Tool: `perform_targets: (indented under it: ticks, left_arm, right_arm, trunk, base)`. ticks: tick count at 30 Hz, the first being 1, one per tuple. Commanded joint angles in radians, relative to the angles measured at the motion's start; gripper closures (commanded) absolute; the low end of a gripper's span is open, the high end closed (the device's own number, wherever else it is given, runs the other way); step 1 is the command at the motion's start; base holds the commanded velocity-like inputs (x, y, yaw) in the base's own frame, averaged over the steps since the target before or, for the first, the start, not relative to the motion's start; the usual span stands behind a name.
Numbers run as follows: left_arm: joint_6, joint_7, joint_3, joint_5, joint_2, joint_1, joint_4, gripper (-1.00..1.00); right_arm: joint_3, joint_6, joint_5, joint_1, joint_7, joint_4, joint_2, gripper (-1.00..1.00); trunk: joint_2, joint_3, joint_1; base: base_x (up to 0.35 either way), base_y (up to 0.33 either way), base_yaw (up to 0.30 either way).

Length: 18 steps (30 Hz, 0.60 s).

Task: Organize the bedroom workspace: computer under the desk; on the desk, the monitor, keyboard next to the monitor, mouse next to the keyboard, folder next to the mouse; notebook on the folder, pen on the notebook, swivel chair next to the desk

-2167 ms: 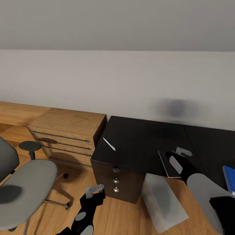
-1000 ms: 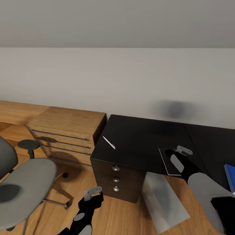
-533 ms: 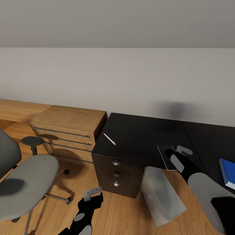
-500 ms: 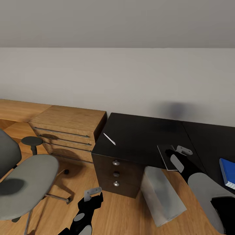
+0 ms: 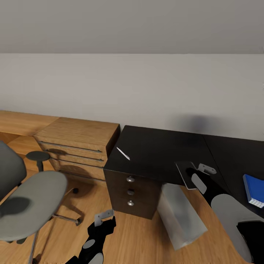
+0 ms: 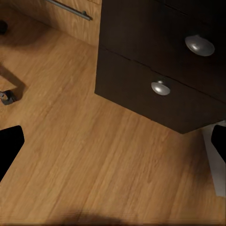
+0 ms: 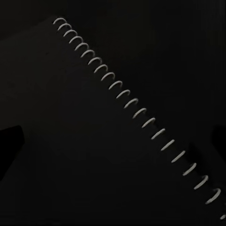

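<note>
The black desk [image 5: 161, 150] carries a white pen [image 5: 123, 153] near its left end and the blue folder [image 5: 253, 189] at the right. A black spiral notebook [image 5: 183, 172] [image 7: 94, 122] lies at the desk's front edge. My right gripper [image 5: 200, 176] [image 7: 113, 146] hovers open just over it. The light-grey computer [image 5: 179, 216] leans tilted under the desk. The grey swivel chair [image 5: 33, 201] stands left of the desk with a bare seat. My left gripper [image 5: 105, 219] [image 6: 113, 150] hangs open over the floor before the drawers [image 6: 160, 87]. Monitor, keyboard and mouse are out of view.
A wooden chest [image 5: 79, 143] with bar handles stands against the desk's left side. The chair has a small round dark armrest. Wood floor [image 6: 94, 160] lies between chair and desk.
The camera has shifted, so desk, pen and folder drift up and left in the picture and more of the folder shows. Both grippers keep their pose and stay open.
</note>
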Motion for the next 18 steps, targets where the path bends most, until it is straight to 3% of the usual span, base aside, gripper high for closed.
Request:
perform_targets:
  ticks: [1, 18]
  left_arm:
    - [0.005, 0.007, -0.003, 0.002, 0.001, -0.002, -0.002, -1.0]
    - [0.005, 0.007, -0.003, 0.002, 0.001, -0.001, -0.002, -1.0]
  right_arm:
    - [0.009, 0.006, -0.015, 0.0, -0.008, 0.026, -0.001, -1.0]
    - [0.009, 0.006, -0.016, 0.001, -0.008, 0.026, -0.001, -1.0]
  trunk:
    - [-0.001, -0.001, 0.0]
    - [-0.001, -0.001, 0.0]
  base:
    - [-0.176, 0.0, 0.0]
    - [-0.035, 0.0, 0.0]
